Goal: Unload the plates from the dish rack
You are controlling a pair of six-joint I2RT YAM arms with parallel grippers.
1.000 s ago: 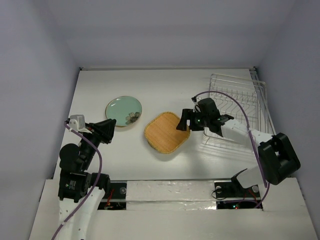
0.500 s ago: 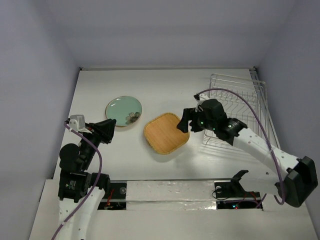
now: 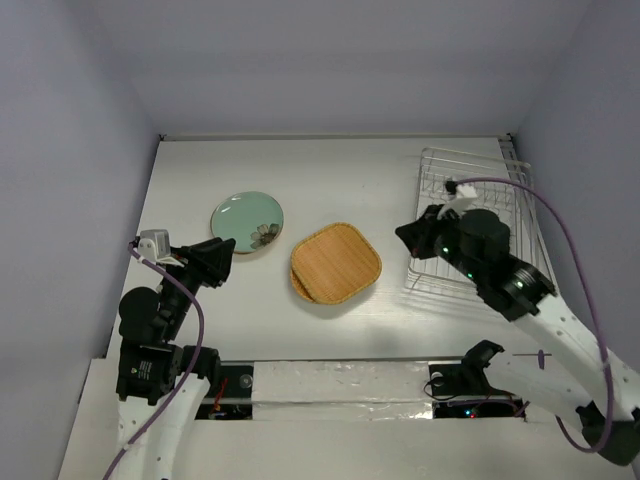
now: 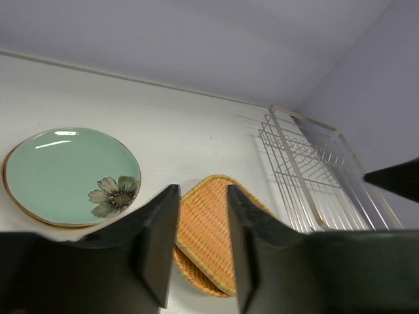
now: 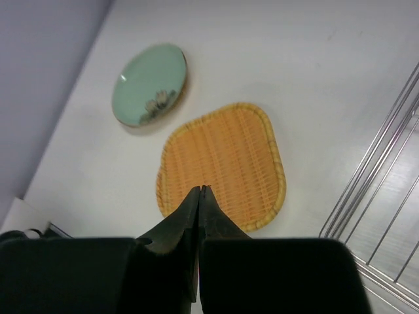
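1 mint-green round plate (image 3: 248, 221) and 2 stacked orange woven rounded-square plates (image 3: 337, 262) lay flat, 1 silver wire dish rack (image 3: 470, 165) ran near-to-far, left gripper (image 4: 203, 193) part-spread, right gripper (image 5: 198, 190) pressed together.

No writing, brand, number or sign can be read anywhere: not on the green plate (image 3: 248, 221), the woven orange plates (image 3: 336, 263), the dish rack (image 3: 497, 168) or the table (image 3: 330, 170).

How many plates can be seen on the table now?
3: a mint-green round floral plate left of centre; an orange woven rounded-square plate in the middle; another orange plate beneath it, only its edge showing. Others may be hidden under these.
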